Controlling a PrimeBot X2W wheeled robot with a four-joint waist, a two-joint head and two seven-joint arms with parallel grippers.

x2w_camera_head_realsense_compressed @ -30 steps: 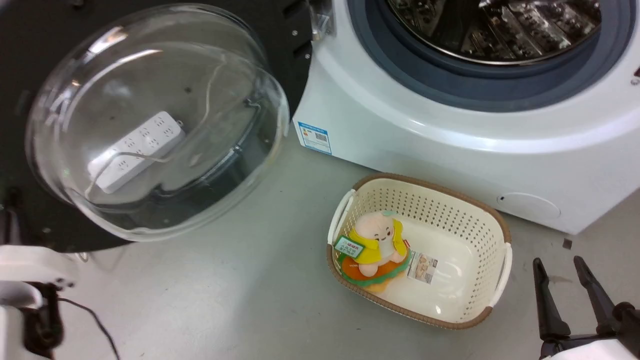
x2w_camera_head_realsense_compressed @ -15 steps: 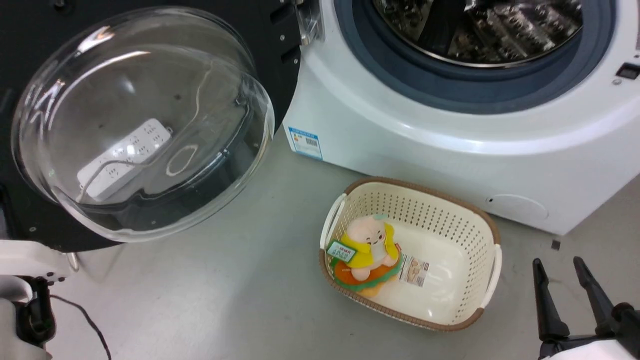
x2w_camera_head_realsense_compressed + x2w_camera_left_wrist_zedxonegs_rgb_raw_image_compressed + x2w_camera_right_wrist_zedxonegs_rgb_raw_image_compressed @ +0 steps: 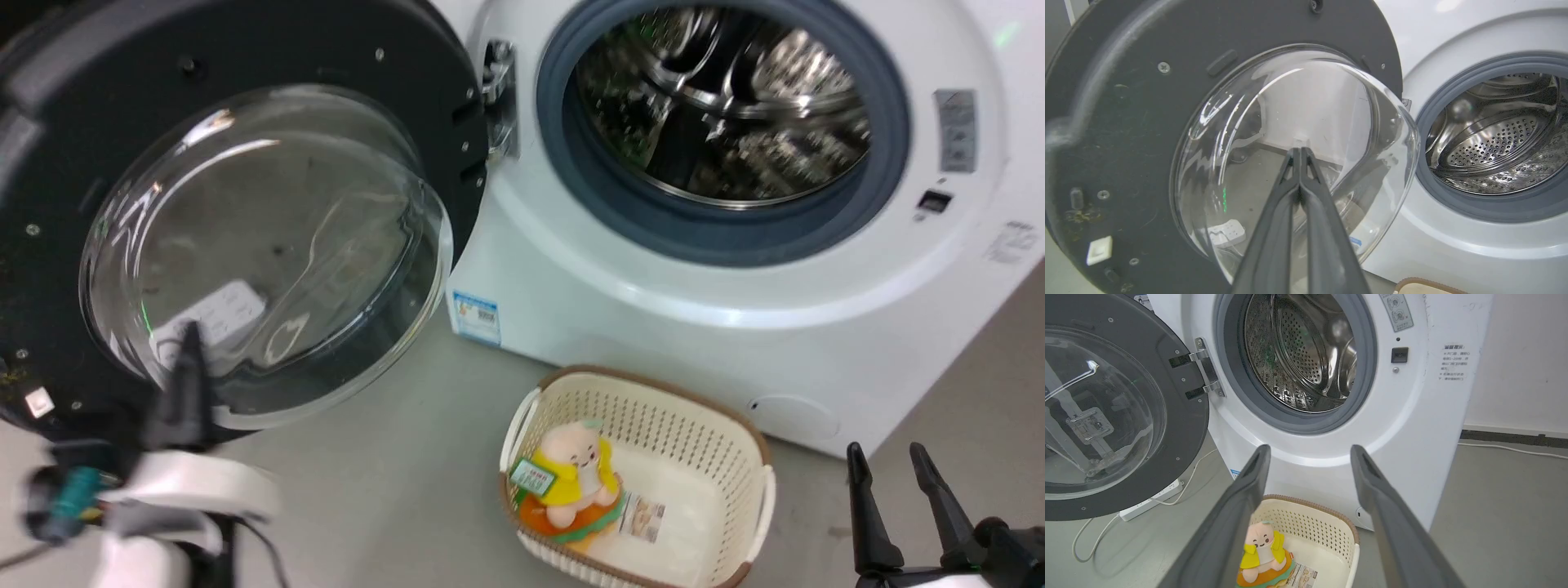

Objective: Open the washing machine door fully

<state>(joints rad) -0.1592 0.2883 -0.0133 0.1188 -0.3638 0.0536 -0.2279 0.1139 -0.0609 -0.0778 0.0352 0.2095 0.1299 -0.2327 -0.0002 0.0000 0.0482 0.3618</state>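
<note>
Washing machine door (image 3: pixel 245 106) stands wide open; left gripper (image 3: pixel 1299 151) pinched together, seemingly clear of it; right gripper (image 3: pixel 885 453) spread.

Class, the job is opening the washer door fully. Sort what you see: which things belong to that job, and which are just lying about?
Belong to the job:
washing machine door
washing machine

Just lying about:
laundry basket
plush toy inside it
power strip on the floor

Bright, even indoor light; soft shadows on the grey floor (image 3: pixel 392 490). White glare streaks on the bulging glass of the round glossy black washing machine door (image 3: pixel 269 245); sparkle in the perforated steel drum (image 3: pixel 718 106). Head view motion-blurred, worst at the left gripper (image 3: pixel 191 331).
</note>
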